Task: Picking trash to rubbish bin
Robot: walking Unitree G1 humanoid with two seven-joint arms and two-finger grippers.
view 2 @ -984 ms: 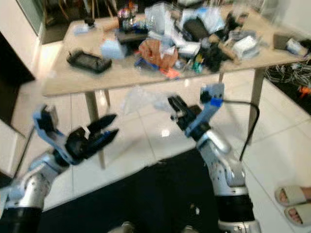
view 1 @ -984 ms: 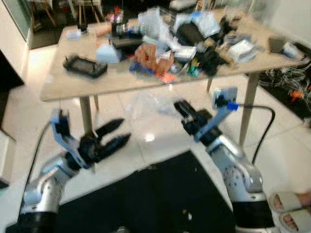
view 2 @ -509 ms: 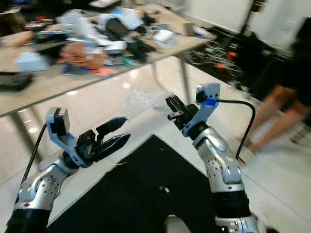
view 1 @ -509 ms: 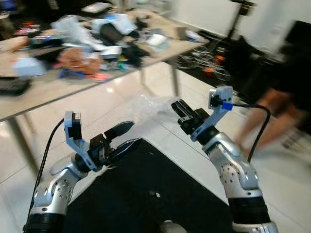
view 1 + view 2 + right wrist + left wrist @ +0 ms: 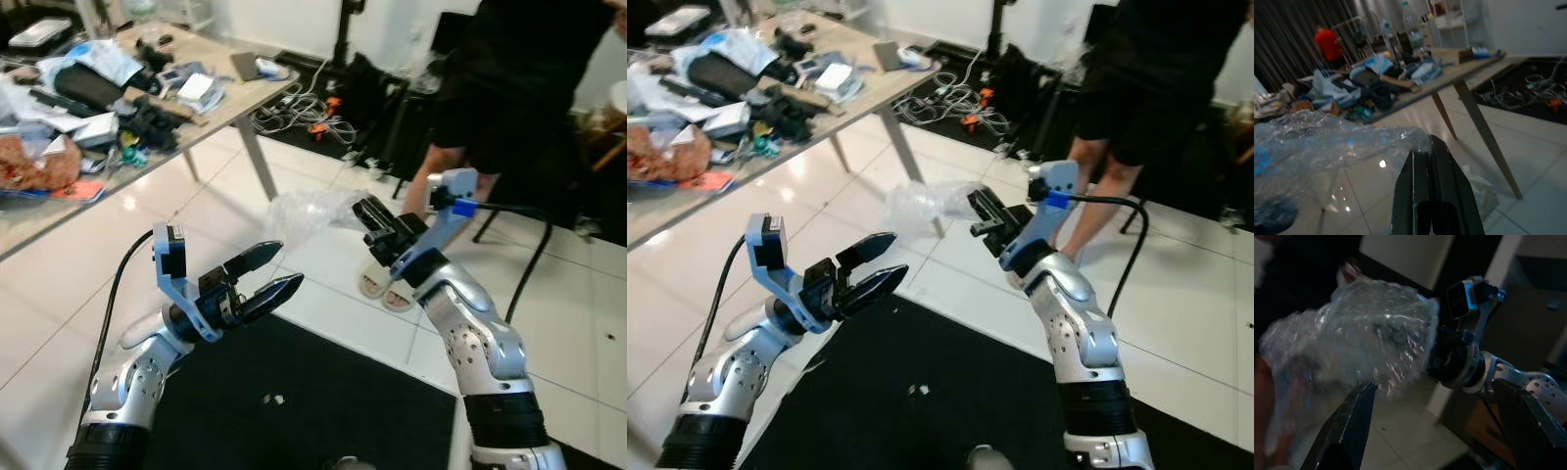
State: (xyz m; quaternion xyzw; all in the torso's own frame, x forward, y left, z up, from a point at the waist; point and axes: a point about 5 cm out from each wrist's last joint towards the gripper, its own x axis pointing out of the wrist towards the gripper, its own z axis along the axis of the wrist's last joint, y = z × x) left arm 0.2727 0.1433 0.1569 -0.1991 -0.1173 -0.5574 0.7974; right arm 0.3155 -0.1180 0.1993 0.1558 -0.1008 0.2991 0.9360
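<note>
You are standing on a white tiled floor (image 5: 59,284) with a black mat (image 5: 323,392) at your feet, and the long wooden table (image 5: 127,166) heaped with packets, wrappers and dark gear runs off to your left, its one near leg just behind what you carry. Close ahead on your right a person (image 5: 509,108) in black shorts stands in pale sandals (image 5: 387,289); a tangle of cables (image 5: 313,108) lies on the floor beyond the table end. No rubbish bin can be made out in any view, so the carry is, by my reading, unfinished and you are in the walking part of the job. The trash itself is a crumpled clear plastic bag (image 5: 313,215), held up in the air well off the floor, between your two arms and in front of your chest. Your right gripper (image 5: 377,223) has its two black fingers (image 5: 1432,196) pressed flat together on one edge of the plastic, which is why the bag hangs out sideways from it like a flag and not in a ball. Your left gripper (image 5: 274,277) is raised beside it with its fingers spread apart and nothing between them; the left wrist view looks straight at the bag, so that arm seems placed as a ready second hand should the thin film slip. Mind the person's feet, which lie just beyond the bag.
</note>
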